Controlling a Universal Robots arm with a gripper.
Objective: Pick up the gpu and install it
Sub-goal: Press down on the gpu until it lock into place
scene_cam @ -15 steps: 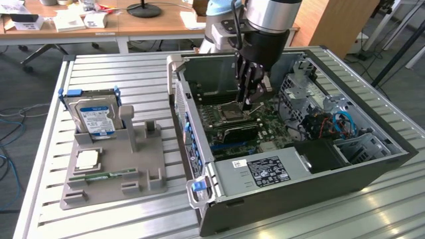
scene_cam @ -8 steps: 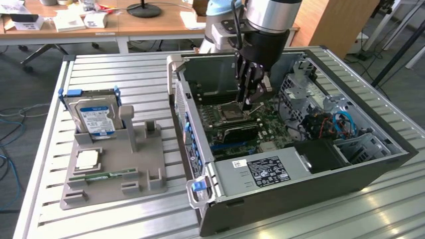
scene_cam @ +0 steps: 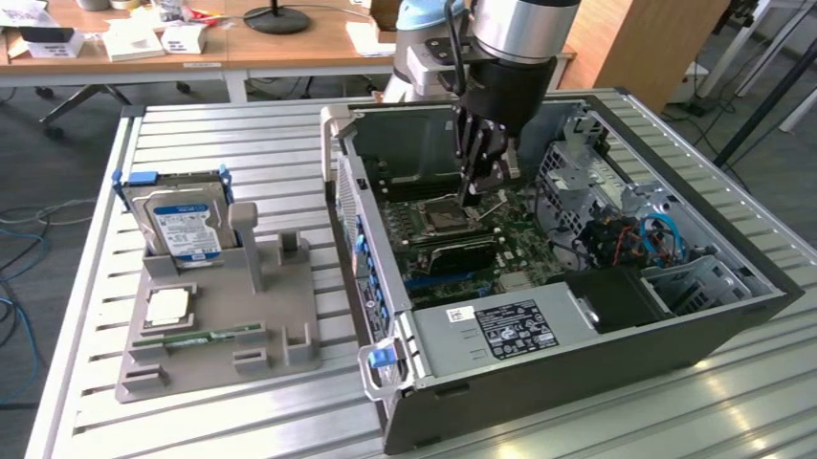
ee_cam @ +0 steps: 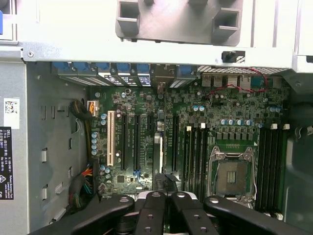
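The end effector point(scene_cam: 475, 196) hangs inside the open computer case point(scene_cam: 600, 373), pointing down at the motherboard point(scene_cam: 511, 239), its fingers drawn in close together and gripping nothing that can be seen; the tip sits well above the board, off to the side of the empty CPU socket point(scene_cam: 447, 218).

The gpu point(scene_cam: 462, 253) stands upright in a slot on the board, between the socket and the power supply point(scene_cam: 504, 330), apart from the end effector; in the exterior view it reads as a dark rectangle seen on its face.

The wrist view looks straight down past the end effector point(ee_cam: 164, 188) and shows the gpu point(ee_cam: 157, 154) edge-on as a thin pale strip among the black expansion slots; it also gives the CPU socket point(ee_cam: 232, 176), the rows of memory slots point(ee_cam: 195, 152) and a red wire point(ee_cam: 234, 83) near the rear ports. The exterior view alone gives the arm's silver wrist and the blue cables point(scene_cam: 657, 234) by the drive bays.

Beside the case, toward the exterior view's left, a grey fixture point(scene_cam: 255, 316) holds a hard drive point(scene_cam: 189, 220) upright, a processor chip point(scene_cam: 168, 306) lying flat and a green RAM stick point(scene_cam: 198, 337); all of it rests on a counter point(scene_cam: 77, 287) of metal slats; behind it are wooden desks point(scene_cam: 294, 43) with boxes and a lamp base.
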